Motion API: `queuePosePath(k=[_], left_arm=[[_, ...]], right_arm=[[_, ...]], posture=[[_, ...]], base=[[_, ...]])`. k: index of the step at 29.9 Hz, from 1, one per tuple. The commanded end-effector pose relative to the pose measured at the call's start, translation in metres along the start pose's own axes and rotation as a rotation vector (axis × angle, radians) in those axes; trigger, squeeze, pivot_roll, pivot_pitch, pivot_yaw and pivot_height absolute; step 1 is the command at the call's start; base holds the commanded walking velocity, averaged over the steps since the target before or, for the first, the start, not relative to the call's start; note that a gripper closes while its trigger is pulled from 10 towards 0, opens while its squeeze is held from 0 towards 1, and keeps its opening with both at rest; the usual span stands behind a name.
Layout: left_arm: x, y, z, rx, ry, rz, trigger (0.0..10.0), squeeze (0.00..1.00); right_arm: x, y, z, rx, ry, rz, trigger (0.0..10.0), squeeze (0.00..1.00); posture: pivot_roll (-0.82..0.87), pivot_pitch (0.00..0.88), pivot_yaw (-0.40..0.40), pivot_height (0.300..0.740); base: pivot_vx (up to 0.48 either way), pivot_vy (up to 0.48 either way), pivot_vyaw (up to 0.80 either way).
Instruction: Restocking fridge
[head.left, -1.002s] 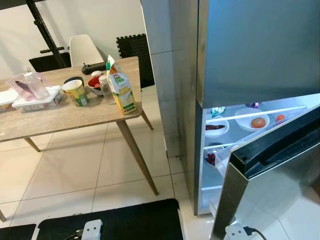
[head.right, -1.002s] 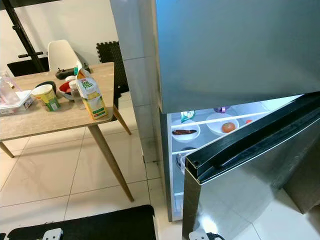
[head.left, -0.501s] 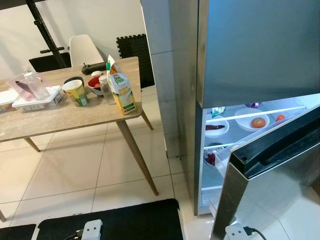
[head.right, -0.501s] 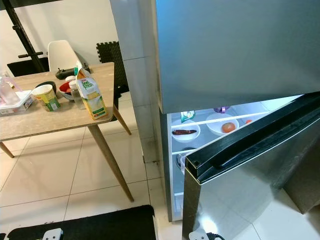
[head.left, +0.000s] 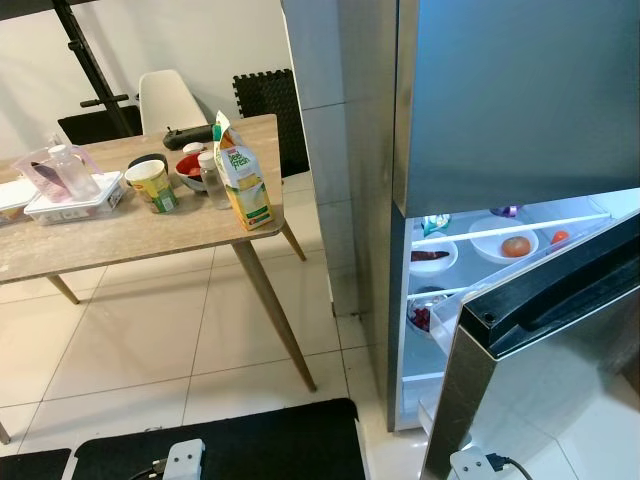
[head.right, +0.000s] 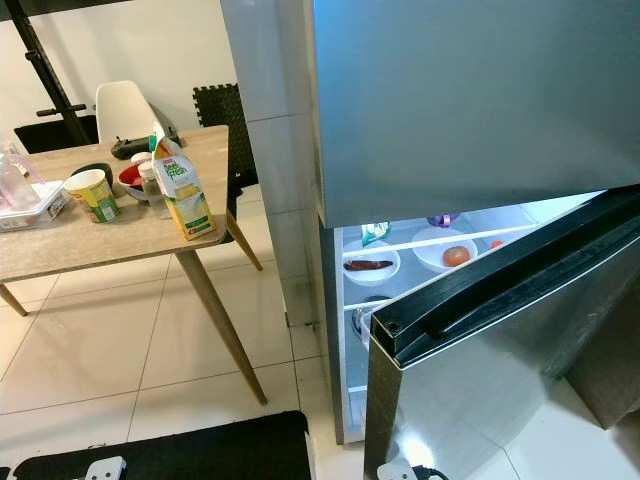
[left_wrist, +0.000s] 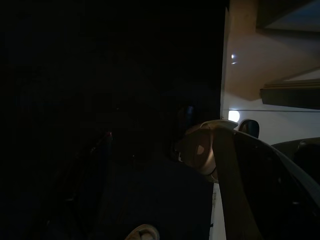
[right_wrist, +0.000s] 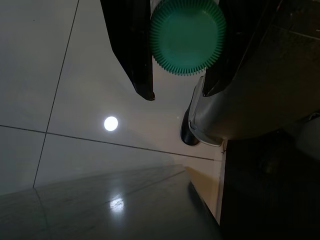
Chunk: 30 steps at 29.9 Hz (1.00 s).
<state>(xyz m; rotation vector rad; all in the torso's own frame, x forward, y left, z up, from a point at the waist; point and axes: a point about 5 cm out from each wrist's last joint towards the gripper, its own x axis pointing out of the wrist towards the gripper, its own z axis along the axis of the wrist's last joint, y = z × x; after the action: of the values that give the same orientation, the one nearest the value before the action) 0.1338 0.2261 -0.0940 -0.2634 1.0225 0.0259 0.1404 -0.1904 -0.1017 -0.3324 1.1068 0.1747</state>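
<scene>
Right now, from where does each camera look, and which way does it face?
Left eye view: on the head, facing forward and down at the table and open fridge.
Right eye view: beside it, same scene; both show the juice carton.
Left wrist view: on the left arm; too dark to tell.
Right wrist view: faces the floor tiles; its jaws hold a green cap.

Head views were bright and sharp; fridge (head.left: 500, 240) interior glowed. Left wrist view was nearly black. Lamp glare spotted the floor tiles (right_wrist: 111, 123).
</scene>
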Motion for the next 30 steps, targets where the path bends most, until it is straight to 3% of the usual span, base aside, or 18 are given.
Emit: queuePosePath(k=[1,30], left_arm=[[0.0007,-0.0023,-0.0014,-0.012,-0.001,0.002,10.0,0.0],[0.0017,-0.0057,-0.0025,-0.023,-0.005,-0.005,10.0,0.0]], right_arm=[[0.0008,0.0064,0.0028,-0.014,0.002,0.027,10.0,0.0],[0.0007,0.0062,0.0026,-0.021,0.004,0.03,10.0,0.0]], posture=[[0.01,0.0,0.092,0.74],[0.01,0.0,0.085,0.74]], base=[[0.0,0.0,0.0],[0.0,0.0,0.0]])
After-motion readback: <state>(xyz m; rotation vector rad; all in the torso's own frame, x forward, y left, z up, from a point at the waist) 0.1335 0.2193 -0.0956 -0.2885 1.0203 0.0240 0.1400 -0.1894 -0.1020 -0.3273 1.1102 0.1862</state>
